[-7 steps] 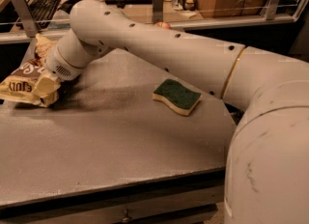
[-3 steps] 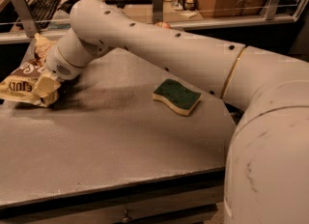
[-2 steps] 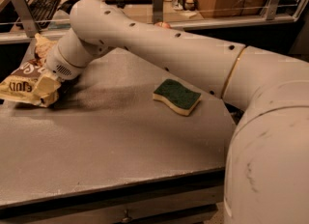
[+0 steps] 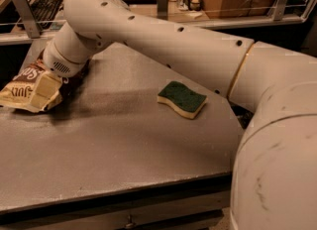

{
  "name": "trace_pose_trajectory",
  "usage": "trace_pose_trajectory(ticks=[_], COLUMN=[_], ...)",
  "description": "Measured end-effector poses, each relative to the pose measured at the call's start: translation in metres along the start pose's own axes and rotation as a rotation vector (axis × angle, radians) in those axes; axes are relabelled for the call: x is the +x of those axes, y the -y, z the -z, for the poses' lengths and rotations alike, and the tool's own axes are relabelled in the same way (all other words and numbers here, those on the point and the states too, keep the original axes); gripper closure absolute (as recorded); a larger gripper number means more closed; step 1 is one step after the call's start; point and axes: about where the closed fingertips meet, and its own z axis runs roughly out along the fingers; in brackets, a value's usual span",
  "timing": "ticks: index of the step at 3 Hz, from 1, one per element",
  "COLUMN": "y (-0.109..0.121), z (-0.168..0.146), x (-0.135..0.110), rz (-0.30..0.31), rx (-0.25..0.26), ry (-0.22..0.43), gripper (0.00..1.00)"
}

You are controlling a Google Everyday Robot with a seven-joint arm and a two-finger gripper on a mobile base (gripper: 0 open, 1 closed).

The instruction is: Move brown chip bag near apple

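The brown chip bag [image 4: 19,91] lies crumpled at the table's left edge, its dark brown middle with white lettering and its tan ends showing. My gripper [image 4: 43,93] is at the end of the big white arm, right on the bag's right part. One cream finger [image 4: 41,89] lies across the bag and the gripper is open. The apple is not in view.
A green-topped yellow sponge [image 4: 182,99] lies mid-table, right of the bag. The white arm [image 4: 163,35] spans the table's back. A keyboard [image 4: 43,2] and a railing with posts stand behind the grey table [image 4: 124,149]. The table's front edge is near the bottom.
The bag's upper tan end, which stood up behind the wrist, no longer shows; the bag sits lower by the gripper. The sponge has not moved.
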Motion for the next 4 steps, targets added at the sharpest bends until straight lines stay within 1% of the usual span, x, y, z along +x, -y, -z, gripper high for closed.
trace_pose_trajectory(ticks=[2,3,4], y=[0.004,0.000,-0.003], z=[0.014,-0.008,-0.022], x=[-0.026,-0.016,-0.004], rz=[0.052,0.026,-0.003], rx=[0.031,-0.012,-0.036], ry=[-0.014,-0.015,-0.020], gripper=[0.00,0.00,0.00])
